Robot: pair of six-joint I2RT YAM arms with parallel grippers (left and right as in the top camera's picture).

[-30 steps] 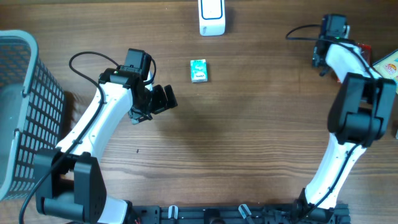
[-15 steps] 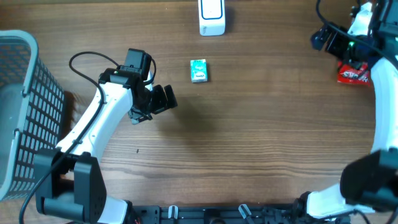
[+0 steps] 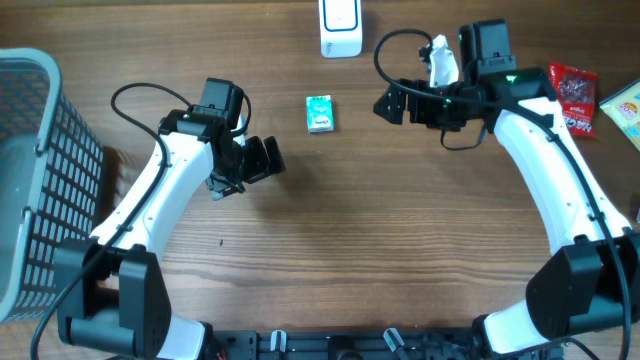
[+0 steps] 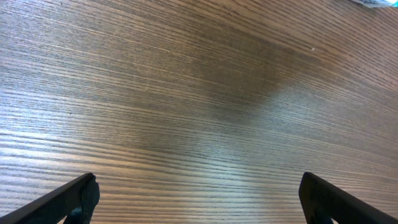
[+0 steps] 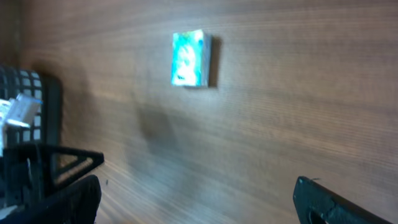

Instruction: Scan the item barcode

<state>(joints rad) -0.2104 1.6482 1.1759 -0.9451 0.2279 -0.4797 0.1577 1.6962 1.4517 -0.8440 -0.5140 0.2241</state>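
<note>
Woodgrain tabletop (image 3: 400, 230) bears teal box (image 3: 319, 113) between left hand (image 3: 270, 158) and right hand (image 3: 386, 103), both spread wide.

Basket (image 3: 70, 170) cut by left edge; white device (image 3: 341, 35) clipped at top; teal box (image 5: 189, 58) blurred, print unreadable.

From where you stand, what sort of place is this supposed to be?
Probably a mock shop checkout on a wooden table: a white scanner-like unit at the far edge, a small teal packet before it, and a grey mesh basket at the side.
</note>
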